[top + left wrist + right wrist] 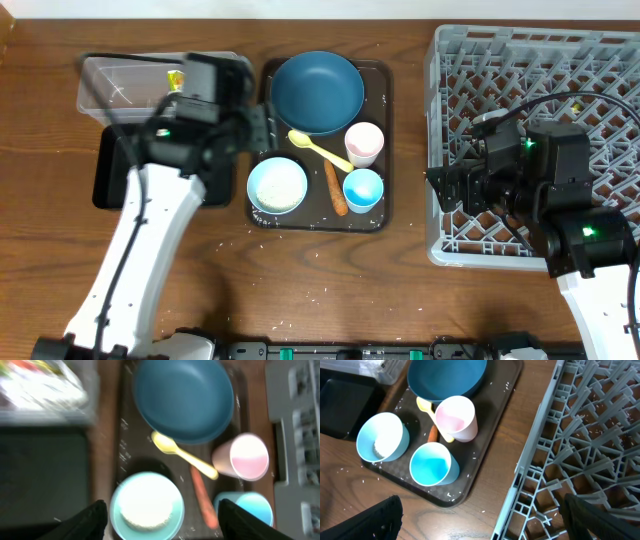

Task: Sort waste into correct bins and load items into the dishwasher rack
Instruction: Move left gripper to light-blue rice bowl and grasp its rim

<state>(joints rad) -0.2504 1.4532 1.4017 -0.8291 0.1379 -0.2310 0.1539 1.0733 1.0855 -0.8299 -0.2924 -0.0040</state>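
Overhead: tray (382, 216) w/ blue plate (317, 92), bowl (277, 186), pink cup (364, 143), spoon (318, 148), carrot stick (335, 190). L gripper (162, 510) near bowl, fingers apart, empty. R gripper (482, 505) by rack (580, 435), also spread.

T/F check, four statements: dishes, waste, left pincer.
1. The yellow plastic spoon lies on the dark brown serving tray. True.
2. The small pink cup stands in the grey plastic dishwasher rack. False: it stands on the tray beside the large dark blue round plate, left of the rack.
3. The yellow-green printed snack wrapper lies in the clear plastic tub. True.
4. The left pincer is shut on the thin orange stick. False: it is open and empty over the pale blue bowl.
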